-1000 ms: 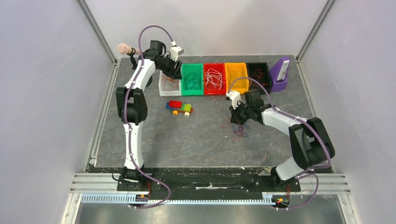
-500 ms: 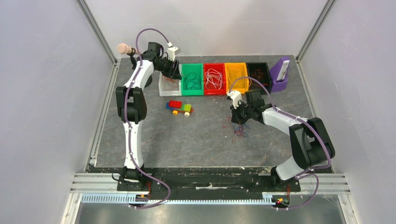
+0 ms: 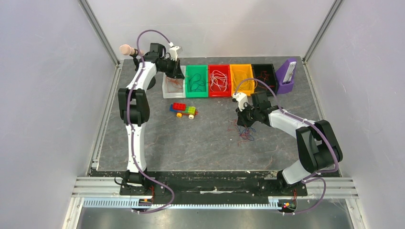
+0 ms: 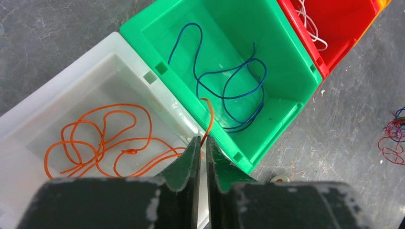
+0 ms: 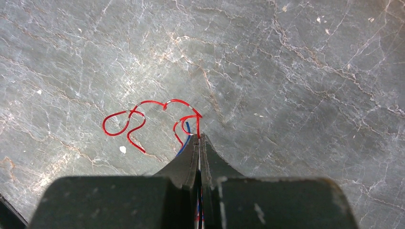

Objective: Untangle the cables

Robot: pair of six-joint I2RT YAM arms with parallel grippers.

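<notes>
— Where do we find the cables [image 3: 245, 134]?
— Four o'clock on our grey table [image 3: 200, 143], white walls [image 3: 47, 95] around; right arm low over them, right gripper [image 5: 198, 138] clamped on a red strand [image 5: 184, 101].
— And the left?
— Stretched to eleven o'clock over the clear bin [image 4: 71, 81]; left gripper [image 4: 201, 143] pinching an orange strand [image 4: 211, 119].

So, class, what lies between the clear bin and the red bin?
The green bin, holding a blue cable; the left wrist view shows it best.
</notes>
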